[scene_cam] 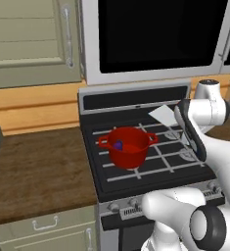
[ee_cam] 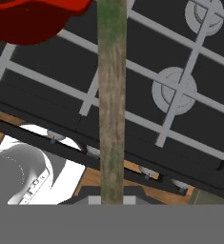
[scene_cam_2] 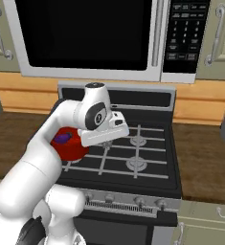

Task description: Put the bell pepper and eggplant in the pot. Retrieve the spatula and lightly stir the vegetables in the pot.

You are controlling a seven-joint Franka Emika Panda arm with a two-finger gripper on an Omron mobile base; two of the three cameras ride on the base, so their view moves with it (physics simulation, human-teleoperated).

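The closed end effector grips the spatula's brownish wooden handle (ee_cam: 112, 95), its pale trapezoid blade (scene_cam: 164, 114) raised above the stove grates. The small purple eggplant (scene_cam: 118, 145) sits inside the glossy red pot (scene_cam: 128, 153) on the black stove (scene_cam: 150, 166). The microwave keypad labels (scene_cam_2: 182, 28) look too blurred to read.

We see flat, even, shadowless rendered light, moderately bright. The pot (scene_cam: 128, 146) carries a soft gloss. Edges look slightly soft and coarse, with no blur or edge distortion.

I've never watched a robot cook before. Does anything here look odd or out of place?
Nothing is spilled or broken. The one curious sight is the spatula, held in the air over the stove with its pale blade up, its wooden handle gripped by the fingers. The eggplant lies inside the red pot, which stands upright on the grates.
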